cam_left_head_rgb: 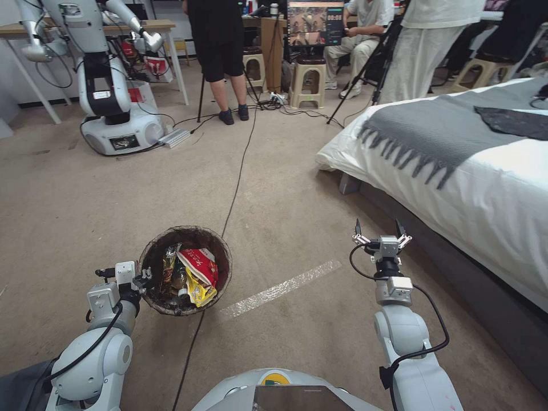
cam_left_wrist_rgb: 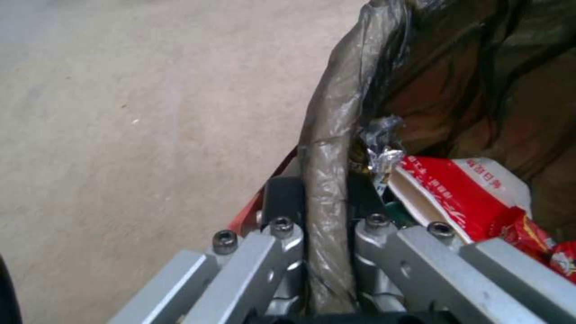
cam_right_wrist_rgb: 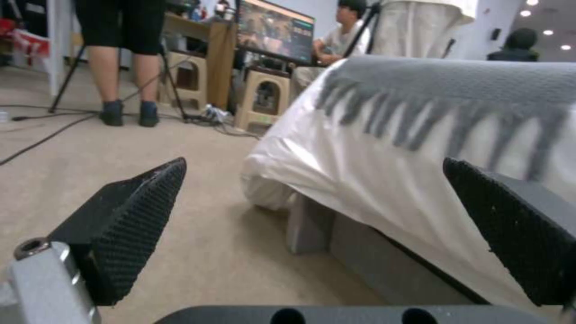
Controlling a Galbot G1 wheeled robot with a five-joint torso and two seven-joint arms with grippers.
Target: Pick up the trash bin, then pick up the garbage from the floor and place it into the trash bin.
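Note:
The trash bin [cam_left_head_rgb: 165,305], round with a dark bag folded over its rim, hangs at the lower left of the head view. My left gripper [cam_left_head_rgb: 144,279] is shut on its near rim; in the left wrist view the bagged rim [cam_left_wrist_rgb: 327,180] runs between the two fingers. Inside the trash bin lies garbage: a red-and-white wrapper [cam_left_head_rgb: 198,262], a yellow wrapper [cam_left_head_rgb: 197,292] and a brown one [cam_left_head_rgb: 169,257]. The red-and-white wrapper [cam_left_wrist_rgb: 462,191] is also seen beside the rim. My right gripper [cam_left_head_rgb: 381,235] is held up beside the bed, open and empty, with its black pads [cam_right_wrist_rgb: 135,211] wide apart.
A bed [cam_left_head_rgb: 485,188] with a white cover and grey fringed throw fills the right side. A black cable [cam_left_head_rgb: 237,177] crosses the carpet toward the bin, and a clear tape strip [cam_left_head_rgb: 279,290] lies on the floor. Another robot [cam_left_head_rgb: 105,85], stools, tripods and people stand at the back.

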